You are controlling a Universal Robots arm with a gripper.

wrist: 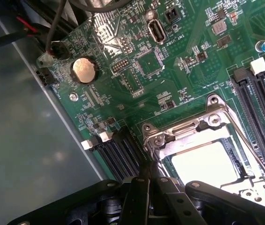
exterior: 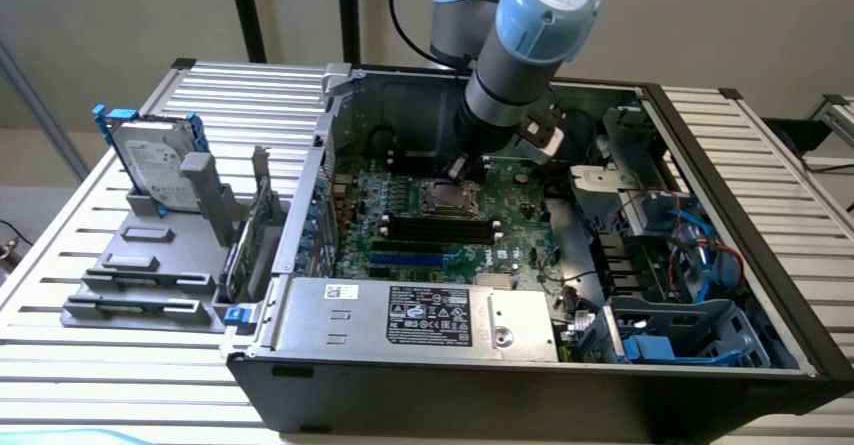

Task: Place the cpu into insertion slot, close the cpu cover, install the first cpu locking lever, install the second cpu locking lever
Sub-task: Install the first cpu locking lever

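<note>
We see the gripper (exterior: 461, 170) lowered into the open computer case (exterior: 747, 265), its tip right at the far edge of the insertion slot (exterior: 446, 198) on the green motherboard (exterior: 494, 240). In the wrist view its dark fingers (wrist: 144, 197) are pressed together with no gap, and a thin metal locking lever (wrist: 152, 161) runs down from the slot's corner to meet them; we cannot tell whether the lever is actually pinched. The cpu (wrist: 205, 161) lies flat in the slot, silvery face up, and the cpu cover (wrist: 188, 133) is closed over it, framing it. The black memory slots (exterior: 441, 230) lie just beside the insertion slot, and the grey power-supply box (exterior: 420, 315) lies beyond those, well apart from it.
</note>
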